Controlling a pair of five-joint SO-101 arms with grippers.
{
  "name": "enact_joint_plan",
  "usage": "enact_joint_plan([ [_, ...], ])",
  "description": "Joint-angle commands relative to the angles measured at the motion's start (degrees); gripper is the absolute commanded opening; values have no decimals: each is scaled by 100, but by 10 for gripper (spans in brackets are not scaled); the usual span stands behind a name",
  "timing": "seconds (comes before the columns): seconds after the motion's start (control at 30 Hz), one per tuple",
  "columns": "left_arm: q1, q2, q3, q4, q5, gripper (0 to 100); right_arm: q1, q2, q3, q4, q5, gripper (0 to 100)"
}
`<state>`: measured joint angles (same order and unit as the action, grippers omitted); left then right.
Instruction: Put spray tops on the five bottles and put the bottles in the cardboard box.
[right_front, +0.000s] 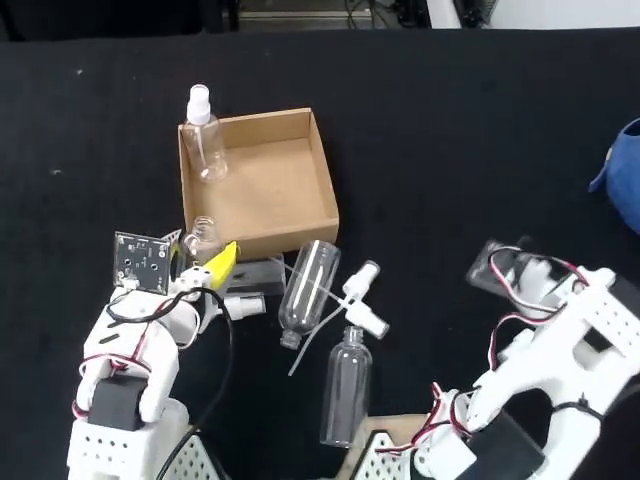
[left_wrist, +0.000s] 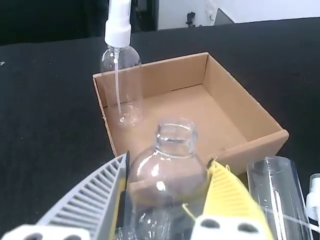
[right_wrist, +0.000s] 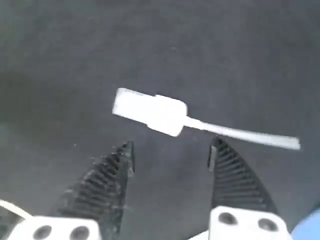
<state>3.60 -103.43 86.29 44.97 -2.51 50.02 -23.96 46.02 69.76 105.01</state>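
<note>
My left gripper (left_wrist: 167, 170) is shut on a clear uncapped bottle (left_wrist: 170, 162), held upright just outside the front wall of the cardboard box (left_wrist: 240, 115); from above this bottle (right_front: 203, 236) sits at the box's (right_front: 270, 185) front left corner. A bottle with a spray top (right_front: 205, 135) stands in the box's back left corner. Two uncapped bottles (right_front: 308, 285) (right_front: 347, 385) lie on the cloth, with loose spray tops (right_front: 362, 280) (right_front: 366, 320) between them. My right gripper (right_wrist: 170, 147) hangs open over another white spray top (right_wrist: 152, 111) lying flat, not touching it.
The table is covered in black cloth (right_front: 450, 150). A further spray top (right_front: 245, 305) lies beside my left gripper (right_front: 205, 258). A blue object (right_front: 625, 180) pokes in at the right edge. My right gripper (right_front: 497, 264) is at the right, away from the box.
</note>
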Motion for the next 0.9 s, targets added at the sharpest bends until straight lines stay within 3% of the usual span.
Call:
enact_joint_plan([
  [0.0,-48,-18,-180,44,53,30,149,31,567,-721,1635,212],
  [0.1,-48,-18,-180,44,53,30,132,31,1226,-1591,2171,212],
  [0.23,-48,-18,-180,44,53,30,105,31,1842,-2708,2312,211],
  [0.37,-48,-18,-180,35,53,30,105,22,1938,-2927,2312,205],
  [0.53,-48,-18,-180,26,53,30,105,4,1965,-2910,2171,5],
  [0.7,-48,-18,-180,26,53,30,18,-31,1798,-2901,615,8],
  [0.87,-48,-18,-180,18,53,30,-44,-31,1411,-2901,-2479,15],
])
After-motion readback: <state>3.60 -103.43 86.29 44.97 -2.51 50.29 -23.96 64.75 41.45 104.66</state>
